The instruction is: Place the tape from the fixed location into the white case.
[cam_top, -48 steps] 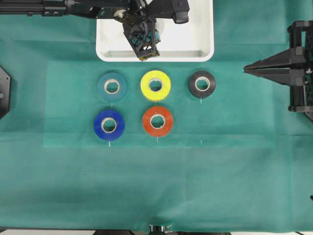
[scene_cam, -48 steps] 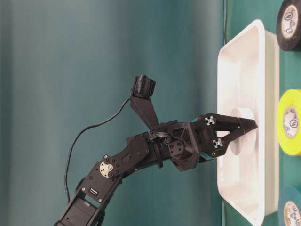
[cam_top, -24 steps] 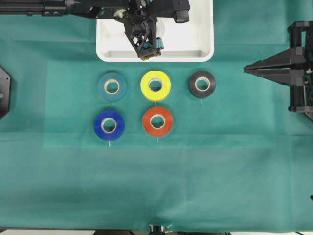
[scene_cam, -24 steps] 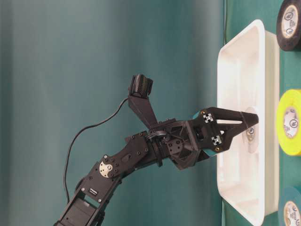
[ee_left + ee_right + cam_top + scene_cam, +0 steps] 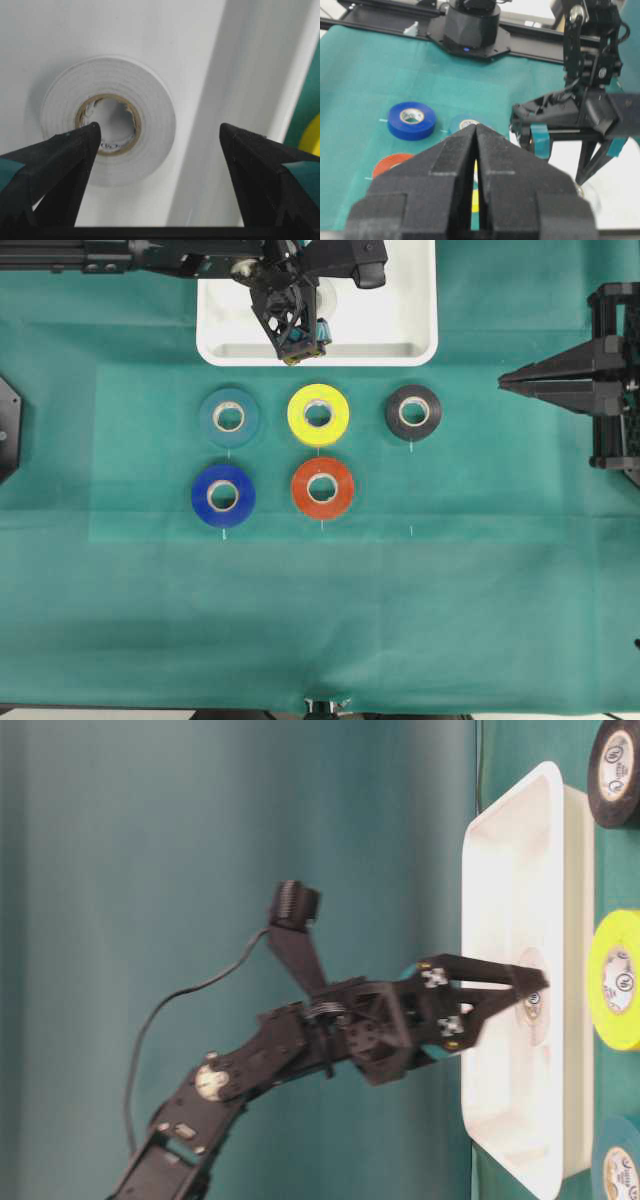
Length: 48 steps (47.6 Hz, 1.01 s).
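Overhead, my left hand (image 5: 290,340) hides part of the shallow white plastic case (image 5: 400,330); table-level, its spread fingers straddle the white tape roll (image 5: 530,1005); wrist view shows that roll flat inside, so lifting crooked could snag it.

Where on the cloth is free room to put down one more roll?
Free: the wide cloth in front of the blue roll and orange roll, and the patch below the black roll. Crowded: around the yellow roll and white case.

Yellow roll (image 5: 318,414), black roll (image 5: 413,412) on green cloth (image 5: 480,600).
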Available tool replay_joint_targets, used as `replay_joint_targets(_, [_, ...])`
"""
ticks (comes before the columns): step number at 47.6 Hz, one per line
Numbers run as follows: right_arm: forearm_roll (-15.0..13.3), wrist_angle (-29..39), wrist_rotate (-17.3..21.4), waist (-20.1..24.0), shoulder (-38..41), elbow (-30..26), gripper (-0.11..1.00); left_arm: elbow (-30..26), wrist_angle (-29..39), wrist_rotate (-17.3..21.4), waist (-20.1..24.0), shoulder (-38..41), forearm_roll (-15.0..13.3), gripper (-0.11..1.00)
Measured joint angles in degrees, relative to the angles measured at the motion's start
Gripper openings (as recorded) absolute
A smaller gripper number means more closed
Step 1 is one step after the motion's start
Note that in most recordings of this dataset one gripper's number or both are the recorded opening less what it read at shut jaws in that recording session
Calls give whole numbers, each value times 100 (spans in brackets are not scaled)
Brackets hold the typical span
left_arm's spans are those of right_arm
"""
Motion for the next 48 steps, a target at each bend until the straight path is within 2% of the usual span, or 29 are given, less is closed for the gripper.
replay_joint_targets(19, [9, 9, -9, 0, 0, 0, 0, -35, 598, 0, -9, -659, 0, 94])
replay_joint_targets(48, [0, 44, -9, 0, 0, -9, 0, -141, 967, 0, -132, -1169, 0, 94])
